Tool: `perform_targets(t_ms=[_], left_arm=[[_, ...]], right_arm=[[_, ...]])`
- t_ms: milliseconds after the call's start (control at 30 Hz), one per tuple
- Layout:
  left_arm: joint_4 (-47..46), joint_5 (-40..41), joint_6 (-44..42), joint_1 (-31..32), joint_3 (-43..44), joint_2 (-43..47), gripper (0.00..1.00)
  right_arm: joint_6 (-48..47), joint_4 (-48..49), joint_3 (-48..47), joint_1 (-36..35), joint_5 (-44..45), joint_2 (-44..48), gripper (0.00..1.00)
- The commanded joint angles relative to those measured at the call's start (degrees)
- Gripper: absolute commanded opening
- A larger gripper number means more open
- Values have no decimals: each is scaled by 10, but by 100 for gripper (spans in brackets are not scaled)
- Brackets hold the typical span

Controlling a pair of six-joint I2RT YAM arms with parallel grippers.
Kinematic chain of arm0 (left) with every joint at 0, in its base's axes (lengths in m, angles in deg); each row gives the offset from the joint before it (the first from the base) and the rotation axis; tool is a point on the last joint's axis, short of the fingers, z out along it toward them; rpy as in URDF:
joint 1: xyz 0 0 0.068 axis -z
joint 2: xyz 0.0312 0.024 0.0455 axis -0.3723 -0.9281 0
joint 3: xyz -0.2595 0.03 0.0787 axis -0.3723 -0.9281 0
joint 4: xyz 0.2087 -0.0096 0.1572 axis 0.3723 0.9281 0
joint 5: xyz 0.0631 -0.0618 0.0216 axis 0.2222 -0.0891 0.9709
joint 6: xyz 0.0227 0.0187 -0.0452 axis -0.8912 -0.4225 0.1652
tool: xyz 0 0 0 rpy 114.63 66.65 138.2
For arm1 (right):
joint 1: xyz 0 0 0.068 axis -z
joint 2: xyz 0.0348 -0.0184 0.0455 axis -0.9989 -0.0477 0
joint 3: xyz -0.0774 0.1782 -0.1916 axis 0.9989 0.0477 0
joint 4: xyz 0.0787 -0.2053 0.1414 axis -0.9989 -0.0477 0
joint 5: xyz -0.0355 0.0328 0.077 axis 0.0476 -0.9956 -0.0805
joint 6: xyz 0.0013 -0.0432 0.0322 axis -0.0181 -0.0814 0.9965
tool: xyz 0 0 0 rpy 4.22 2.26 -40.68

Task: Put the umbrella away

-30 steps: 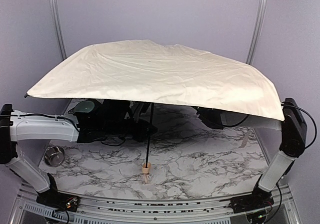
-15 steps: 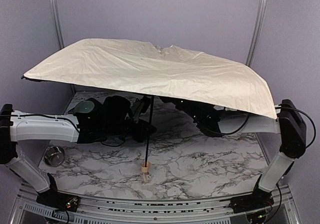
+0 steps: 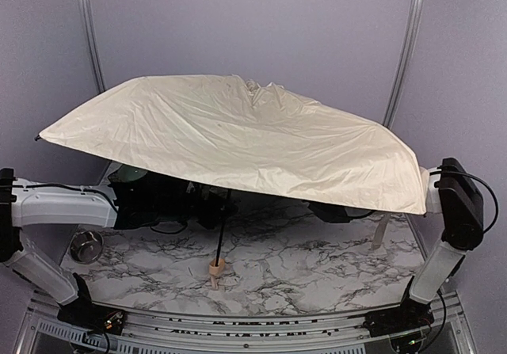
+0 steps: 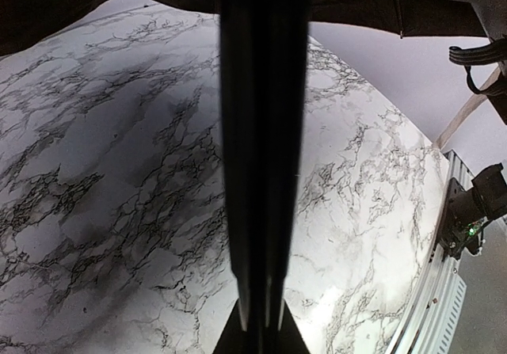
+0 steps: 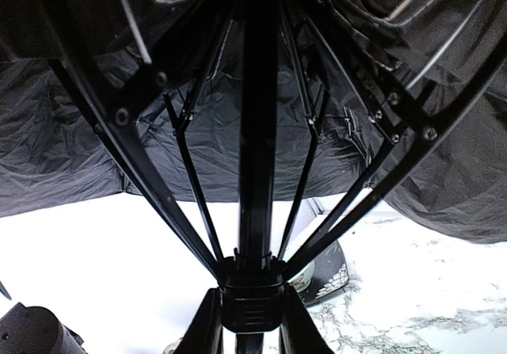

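Observation:
The umbrella (image 3: 238,136) stands open, and its cream canopy spreads over both arms in the top view. Its thin black shaft (image 3: 222,235) slants down to the tan knob handle (image 3: 215,268), which is close to the marble table. My left gripper (image 3: 221,214) is shut on the shaft just under the canopy. In the left wrist view the shaft (image 4: 261,132) runs up from between the closed jaws (image 4: 258,332). My right gripper (image 5: 252,314) is shut on the black runner (image 5: 252,289), where the ribs (image 5: 158,196) fan out. In the top view it is hidden under the canopy.
A small steel bowl (image 3: 85,245) sits on the marble table (image 3: 317,267) at the left, beside the left arm (image 3: 63,203). A tan strap (image 3: 381,232) hangs from the canopy's right edge. The right arm's elbow (image 3: 458,203) rises at the far right. Metal posts (image 3: 405,45) stand behind.
The canopy has bunched up at its crown and dipped lower on the right. The shaft and knob handle have swung left. Both grips stay as they were.

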Motion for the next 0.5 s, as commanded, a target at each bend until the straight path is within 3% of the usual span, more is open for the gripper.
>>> perform_targets(t_ms=[0,167,467], left_arm=[[-261,48,42,-49,46,67,0],[-298,23,56,-48,42,57,0],[-324,69,16,-45,46,54,0]], right_arm=[[-18,-175,41,-52,-73,-42,7],[-14,-176,42,-55,-70,-48,8],[-16,-187,48,-69,-53,-58,9]])
